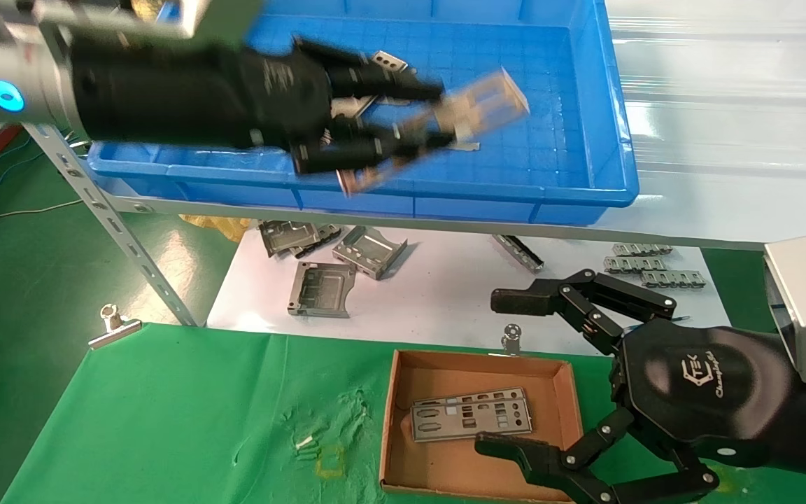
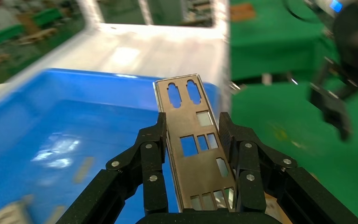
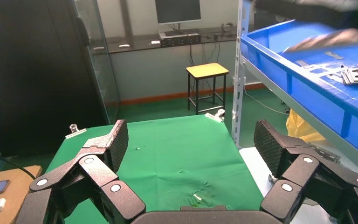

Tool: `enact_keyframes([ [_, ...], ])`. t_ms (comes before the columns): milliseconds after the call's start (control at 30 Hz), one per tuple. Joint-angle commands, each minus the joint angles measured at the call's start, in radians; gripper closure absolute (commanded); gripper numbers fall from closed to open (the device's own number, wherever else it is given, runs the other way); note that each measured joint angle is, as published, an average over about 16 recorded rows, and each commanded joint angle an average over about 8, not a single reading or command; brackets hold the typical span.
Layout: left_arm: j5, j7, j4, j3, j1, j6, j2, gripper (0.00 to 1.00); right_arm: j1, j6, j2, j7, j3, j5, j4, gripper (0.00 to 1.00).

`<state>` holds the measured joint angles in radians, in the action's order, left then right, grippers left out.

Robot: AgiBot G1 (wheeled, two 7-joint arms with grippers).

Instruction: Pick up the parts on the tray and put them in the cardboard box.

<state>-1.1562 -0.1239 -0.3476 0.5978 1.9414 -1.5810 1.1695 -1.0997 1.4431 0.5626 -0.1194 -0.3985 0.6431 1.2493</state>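
Clamped on a thin punched silver-grey metal plate [image 1: 438, 129] above the big blue plastic tray [image 1: 613, 133], the left gripper [image 1: 438, 115] has one delivery pending, while the spread-jawed right gripper [image 1: 508, 371] hovers beside the shallow brown cardboard box [image 1: 392, 420], already holding two plates [image 1: 471, 413].

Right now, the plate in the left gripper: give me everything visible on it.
The plate is a thin, flat, long and narrow strip of silver-grey metal, punched with two rounded slots near its far end and several rectangular cut-outs along its length. The left gripper is shut on it, black fingers pressing its long edges. It is lifted off the floor of the blue tray, tilted, far end pointing over the tray. Nothing else touches it.
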Motion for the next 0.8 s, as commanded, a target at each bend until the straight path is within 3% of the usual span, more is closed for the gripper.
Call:
enact_keyframes([
  [33,0.012,-0.001,-0.054,0.016,-0.026,-0.028,-0.010,1.00,0.000,0.000,0.000,0.000,0.000,0.000,0.000,0.00],
  [200,0.083,0.019,-0.265,0.118,-0.130,-0.011,-0.067,1.00,0.000,0.000,0.000,0.000,0.000,0.000,0.000,0.00],
  [300,0.075,-0.022,-0.325,0.164,-0.185,0.020,-0.070,1.00,0.000,0.000,0.000,0.000,0.000,0.000,0.000,0.00],
  [600,-0.029,-0.275,-0.307,0.217,-0.369,0.224,0.038,1.00,0.000,0.000,0.000,0.000,0.000,0.000,0.000,0.00],
  [800,-0.074,-0.399,-0.246,0.237,-0.425,0.315,0.121,1.00,0.000,0.000,0.000,0.000,0.000,0.000,0.000,0.00],
])
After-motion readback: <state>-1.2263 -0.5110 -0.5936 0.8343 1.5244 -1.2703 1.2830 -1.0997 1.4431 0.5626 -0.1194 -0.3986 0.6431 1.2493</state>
